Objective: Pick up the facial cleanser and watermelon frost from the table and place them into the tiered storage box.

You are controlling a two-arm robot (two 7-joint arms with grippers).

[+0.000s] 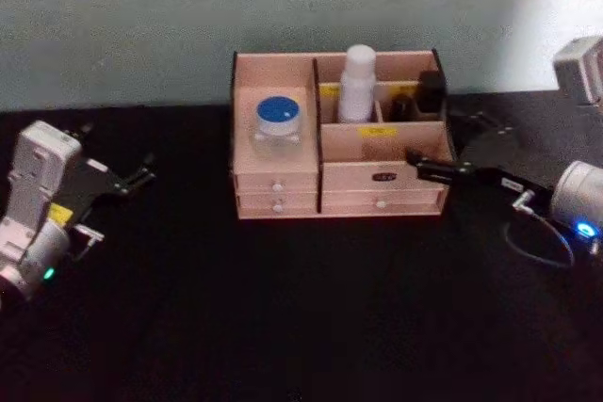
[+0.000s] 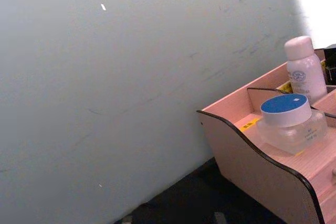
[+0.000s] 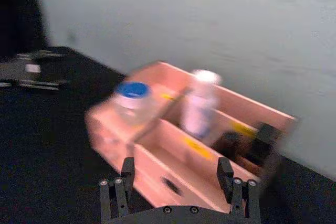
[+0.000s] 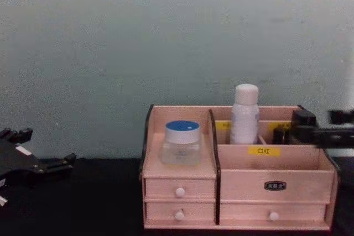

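**A:** Where are the two items?

**B:** Both sit inside the tiered storage box (image 1: 382, 176), which stands in the middle of a black table (image 1: 283, 317) in front of a pale wall. The watermelon frost (image 1: 277, 124), a squat clear jar with a blue lid, rests in the wide compartment at the box's left end, above two small drawers (image 4: 180, 192). The facial cleanser (image 1: 357, 82), a tall white bottle, stands upright in a rear compartment just right of the centre divider. Small black bottles (image 1: 431, 91) stand in the rear compartments to its right.

**A:** Is either gripper holding anything?

**B:** No. The left gripper (image 1: 127, 168) hovers low over the table, well to the left of the box, with its jaws spread and nothing between them. The right gripper (image 3: 176, 174) is at the box's right front corner, one dark finger lying across that corner in the head view. In its own wrist view the jaws are wide apart and empty, and the box is out beyond them.

**A:** So how far along is the task?

**B:** It looks finished. Neither item is on the table, both are upright in their compartments, and nothing is gripping them. As far as I can judge, no picking or placing is left. The one care would be the right gripper, so close to the box that a careless move could nudge it.
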